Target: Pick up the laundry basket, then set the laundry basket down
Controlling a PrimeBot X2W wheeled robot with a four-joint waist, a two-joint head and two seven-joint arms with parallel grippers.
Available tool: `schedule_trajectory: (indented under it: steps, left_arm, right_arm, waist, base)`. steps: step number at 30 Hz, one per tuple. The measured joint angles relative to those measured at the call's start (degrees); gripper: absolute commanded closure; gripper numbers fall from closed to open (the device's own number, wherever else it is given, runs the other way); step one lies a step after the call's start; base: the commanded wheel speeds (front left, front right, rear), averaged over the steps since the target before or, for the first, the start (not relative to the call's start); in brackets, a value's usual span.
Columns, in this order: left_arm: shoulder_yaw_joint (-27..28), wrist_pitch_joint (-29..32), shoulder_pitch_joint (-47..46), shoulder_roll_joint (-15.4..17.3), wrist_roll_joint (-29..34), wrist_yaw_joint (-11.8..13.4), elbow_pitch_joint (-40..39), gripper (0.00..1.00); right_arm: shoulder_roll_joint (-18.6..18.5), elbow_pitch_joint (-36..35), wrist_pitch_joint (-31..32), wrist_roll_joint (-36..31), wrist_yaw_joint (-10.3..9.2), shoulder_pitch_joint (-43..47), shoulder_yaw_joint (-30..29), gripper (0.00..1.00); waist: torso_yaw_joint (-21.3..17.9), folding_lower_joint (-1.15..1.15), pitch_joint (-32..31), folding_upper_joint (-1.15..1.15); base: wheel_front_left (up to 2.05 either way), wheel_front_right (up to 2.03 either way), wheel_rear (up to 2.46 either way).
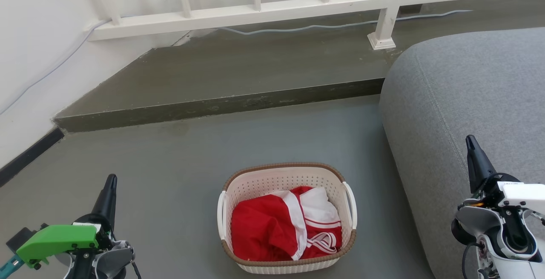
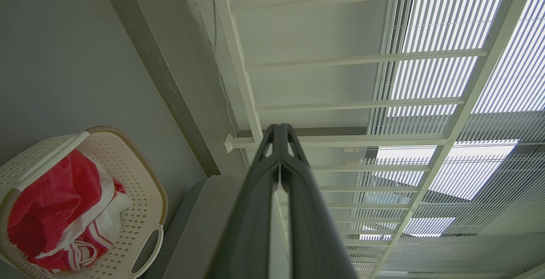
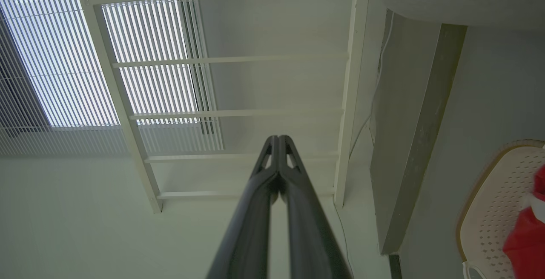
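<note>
Between the two grippers, the laundry basket [image 1: 281,181] stands on the floor [image 1: 255,142], and neither holds it.

It sits upright to the right of the left gripper [image 1: 111,180] and to the left of the right gripper [image 1: 469,139], apart from both. Red and white clothes [image 1: 272,223] are bundled inside, and one of its white loop handles [image 1: 350,204] is turned toward each gripper. Each gripper has its long dark fingers pressed together on nothing, tips pointing away over the floor, and the right one is near a grey sofa [image 1: 468,91]. With the basket grounded and both grippers free, the scene fits two stages: the lift yet to come, or the basket already lifted and put back down. The pictures do not settle which; the basket rests flat, not tilted.
</note>
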Motion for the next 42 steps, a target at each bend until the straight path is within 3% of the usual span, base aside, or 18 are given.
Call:
schedule_trajectory:
  steps: [42]
  left_arm:
    - [0.04,0.00,0.00,0.00,0.00,-0.01,-0.11,1.00]
  right_arm:
    - [0.05,-0.07,0.08,0.00,0.00,0.00,-0.04,1.00]
  waist:
    - [0.00,0.00,0.01,0.00]
  base:
    - [0.00,0.00,0.00]
